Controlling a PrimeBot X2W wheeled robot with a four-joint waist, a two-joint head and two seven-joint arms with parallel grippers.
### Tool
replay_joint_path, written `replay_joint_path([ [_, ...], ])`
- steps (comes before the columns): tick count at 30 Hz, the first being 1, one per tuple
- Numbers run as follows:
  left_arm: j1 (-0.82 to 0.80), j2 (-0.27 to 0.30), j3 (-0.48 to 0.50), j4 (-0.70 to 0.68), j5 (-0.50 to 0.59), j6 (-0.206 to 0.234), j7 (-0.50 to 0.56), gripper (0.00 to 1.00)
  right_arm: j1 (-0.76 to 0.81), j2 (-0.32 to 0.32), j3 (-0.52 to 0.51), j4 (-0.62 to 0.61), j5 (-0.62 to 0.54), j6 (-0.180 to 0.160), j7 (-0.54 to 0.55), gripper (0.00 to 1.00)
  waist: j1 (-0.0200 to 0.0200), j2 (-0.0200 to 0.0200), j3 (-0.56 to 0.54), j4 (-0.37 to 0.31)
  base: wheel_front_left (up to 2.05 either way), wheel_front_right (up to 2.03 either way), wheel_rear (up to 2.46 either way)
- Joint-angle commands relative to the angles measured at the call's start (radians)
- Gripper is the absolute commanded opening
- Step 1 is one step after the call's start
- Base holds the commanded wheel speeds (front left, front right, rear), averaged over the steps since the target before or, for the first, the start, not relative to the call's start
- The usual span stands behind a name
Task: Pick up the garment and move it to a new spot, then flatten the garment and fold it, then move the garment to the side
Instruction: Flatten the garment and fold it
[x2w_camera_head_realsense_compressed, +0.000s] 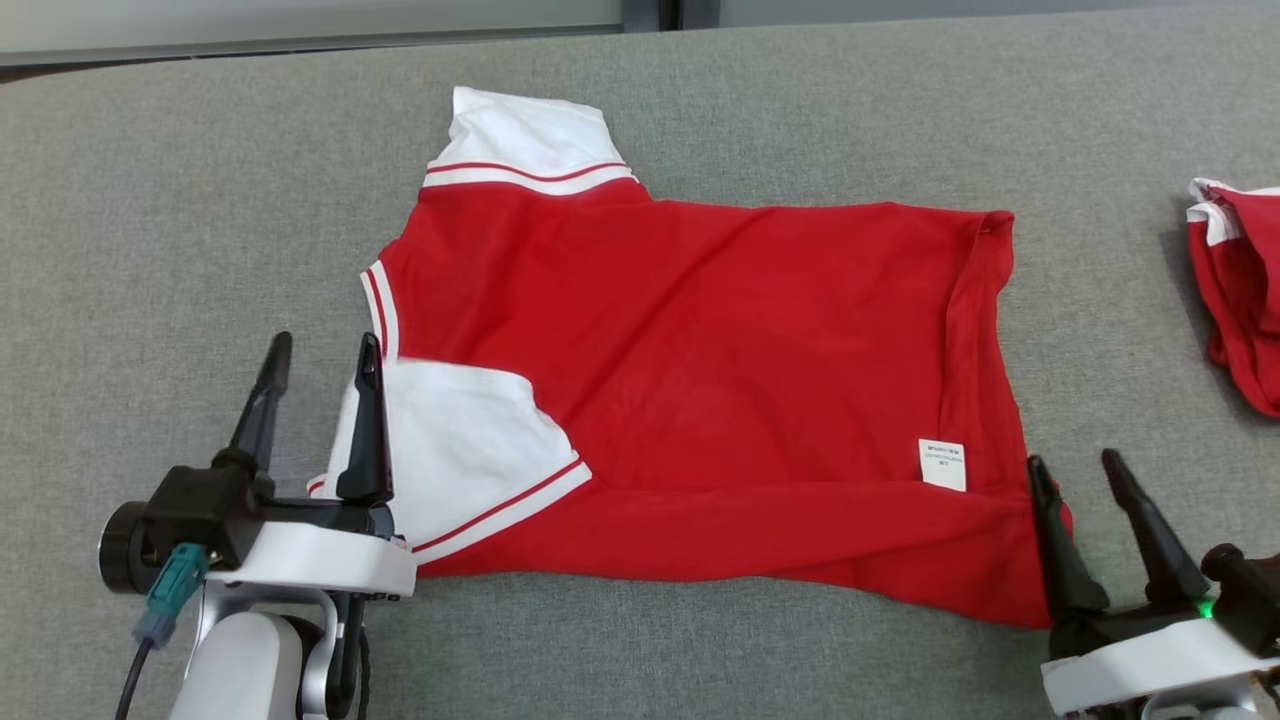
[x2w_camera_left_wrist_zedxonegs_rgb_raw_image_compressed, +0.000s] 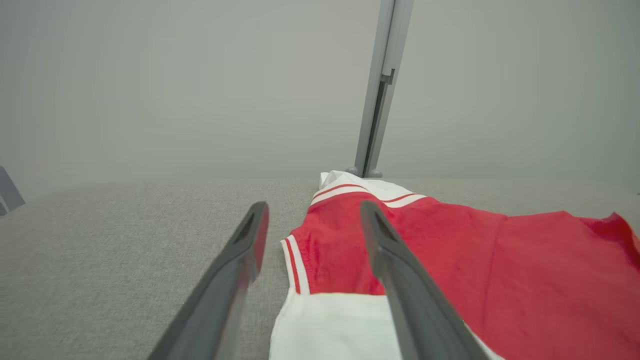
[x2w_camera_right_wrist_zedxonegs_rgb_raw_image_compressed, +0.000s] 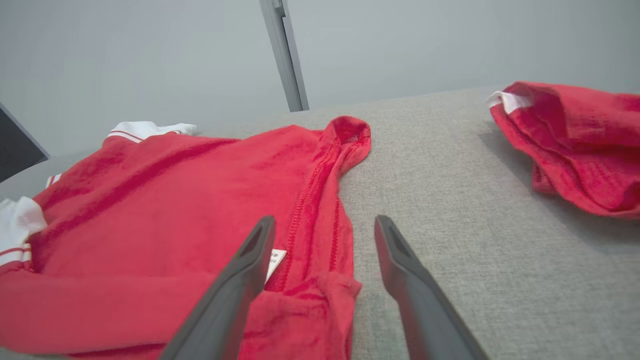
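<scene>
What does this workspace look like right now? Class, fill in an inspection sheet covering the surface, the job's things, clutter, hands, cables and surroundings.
Surface: grey fabric tabletop, bare around the clothes.
Job's things: red shirt with white sleeves lies spread out, near sleeve lying over the body, white label showing near the right end.
Clutter: second red garment, bunched at the table's right edge.
Hands: left hand open, over the near white sleeve; right hand open, at the shirt's near right corner; neither holds anything.
Cables: dark cable with a teal plug at the left wrist.
Surroundings: pale wall and a metal post behind the table.
</scene>
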Motion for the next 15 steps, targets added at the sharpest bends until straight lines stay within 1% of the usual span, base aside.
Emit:
replay_joint_path([
  [1,0.008,-0.006,0.011,-0.013,-0.005,0.012,-0.020,1.00,-0.011,-0.008,-0.007,-0.019,-0.020,-0.001,-0.025,1.00,0.0000,0.0000,-0.011,0.000,0.00,0.00,0.00],
  [4,0.046,-0.013,0.025,-0.041,-0.004,0.031,-0.036,1.00,-0.009,-0.011,-0.031,-0.055,-0.060,-0.001,-0.049,1.00,0.0000,0.0000,-0.037,0.000,0.00,0.00,0.00],
  [7,0.094,-0.019,0.028,-0.072,-0.005,0.044,-0.040,1.00,0.018,0.004,-0.057,-0.092,-0.076,-0.001,-0.055,1.00,0.0000,0.0000,-0.071,-0.001,0.00,0.00,0.00],
  [15,0.244,-0.010,0.024,-0.107,-0.003,0.069,-0.019,1.00,0.093,0.012,-0.066,-0.145,-0.105,-0.001,-0.011,1.00,0.0000,0.0000,-0.150,-0.011,0.00,0.00,0.00],
])
